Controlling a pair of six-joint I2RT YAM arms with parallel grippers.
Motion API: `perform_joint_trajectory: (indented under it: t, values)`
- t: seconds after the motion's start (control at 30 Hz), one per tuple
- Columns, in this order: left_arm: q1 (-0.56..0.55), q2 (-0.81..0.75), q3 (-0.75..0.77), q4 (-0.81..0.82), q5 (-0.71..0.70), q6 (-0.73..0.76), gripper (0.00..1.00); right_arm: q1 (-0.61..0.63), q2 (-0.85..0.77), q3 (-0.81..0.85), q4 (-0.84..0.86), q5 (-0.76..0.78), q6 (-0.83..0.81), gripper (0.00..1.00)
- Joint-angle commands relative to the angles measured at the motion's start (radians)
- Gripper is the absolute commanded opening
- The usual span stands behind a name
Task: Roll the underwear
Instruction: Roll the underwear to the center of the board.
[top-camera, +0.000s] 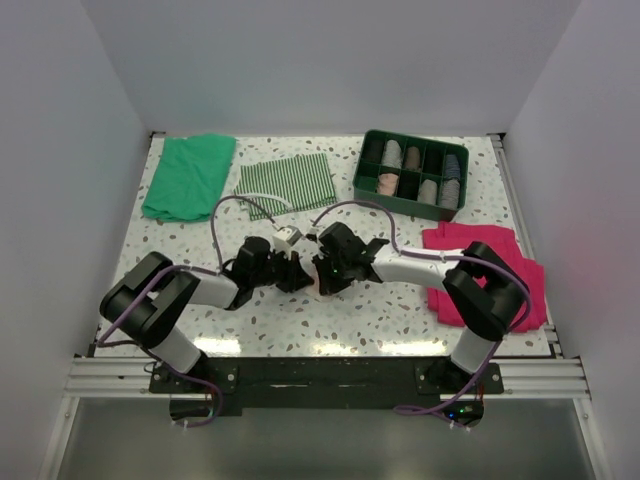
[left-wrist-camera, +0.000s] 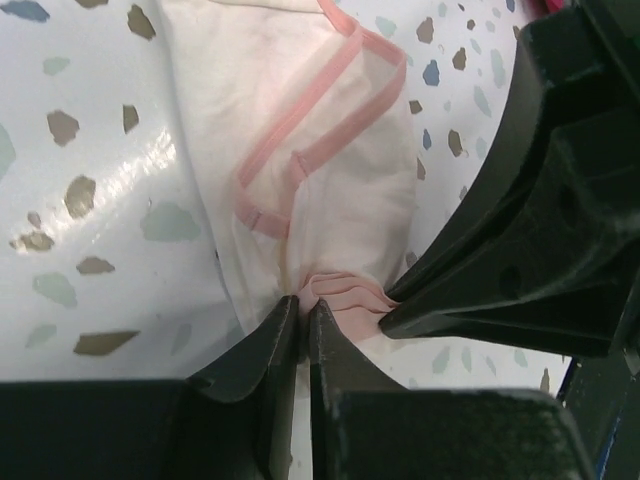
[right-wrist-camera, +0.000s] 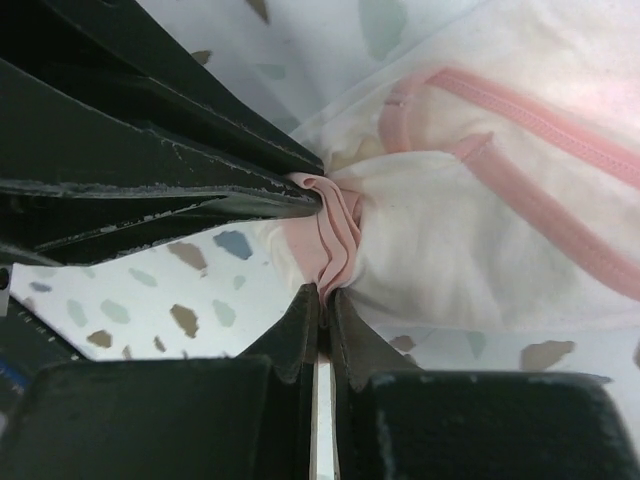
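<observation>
On a speckled white table (top-camera: 390, 315), two black robot pincers meet nose to nose at the middle. Between them lies the underwear (left-wrist-camera: 330, 180), a thin pale pink garment with darker pink edging. Most of it spreads flat on the tabletop beyond the fingers, while one edge is gathered into a tight pleated bunch. The left gripper (left-wrist-camera: 303, 312) has its two fingers pressed together with almost no gap, pinching that bunch. The right gripper (right-wrist-camera: 325, 300) is likewise closed to a sliver on the same bunch, coming in from the opposite side, so the two sets of fingers sit just beside each other. No roll has formed yet, and most of the fabric lies loose. Several things could go wrong from here. Each pincer holds only a small pinch of thin cloth, so pulls in differing directions could slide it free of one grip or stretch the bunch instead of turning it. With the fingers so crowded, a turning move risks the two pincers knocking together. Because the edge is gathered to one point rather than held across its width, the roll could come out lopsided or twisted like a rope. A magenta cloth (top-camera: 490, 275), a striped cloth (top-camera: 288, 183), a green cloth (top-camera: 190, 175) and a green bin (top-camera: 372, 160) of rolled items lie well apart.
</observation>
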Motion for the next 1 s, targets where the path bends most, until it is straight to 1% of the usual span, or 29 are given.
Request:
perform_joint_trajectory:
  t: [0.0, 0.17, 0.27, 0.37, 0.57, 0.77, 0.83, 0.87, 0.93, 0.97]
  values:
    - [-0.006, -0.093, -0.065, -0.021, 0.035, -0.027, 0.09, 0.004, -0.068, -0.068, 0.127, -0.145, 0.083, 0.00]
    - [-0.011, -0.220, -0.165, -0.076, 0.013, -0.053, 0.08, 0.004, -0.126, -0.139, 0.207, -0.199, 0.137, 0.00]
    - [-0.019, -0.271, -0.208, -0.093, -0.001, -0.067, 0.08, 0.001, -0.130, -0.171, 0.249, -0.230, 0.181, 0.00]
    - [-0.020, -0.284, -0.221, -0.096, -0.005, -0.078, 0.08, 0.001, -0.117, -0.197, 0.295, -0.251, 0.214, 0.00]
    - [-0.022, -0.251, -0.218, -0.097, -0.027, -0.078, 0.07, -0.031, -0.030, -0.166, 0.237, -0.224, 0.246, 0.00]
    - [-0.022, -0.242, -0.235, -0.090, -0.039, -0.078, 0.07, -0.057, 0.031, -0.146, 0.169, -0.211, 0.240, 0.00]
    - [-0.022, -0.233, -0.232, -0.091, -0.045, -0.078, 0.07, -0.062, 0.048, -0.143, 0.164, -0.230, 0.238, 0.06]
    - [-0.022, -0.230, -0.228, -0.094, -0.051, -0.076, 0.07, -0.062, 0.051, -0.139, 0.161, -0.233, 0.232, 0.11]
    - [-0.022, -0.224, -0.225, -0.097, -0.057, -0.076, 0.07, -0.063, 0.042, -0.136, 0.143, -0.238, 0.223, 0.20]
    - [-0.022, -0.221, -0.218, -0.097, -0.062, -0.075, 0.07, -0.063, 0.035, -0.130, 0.129, -0.213, 0.214, 0.29]
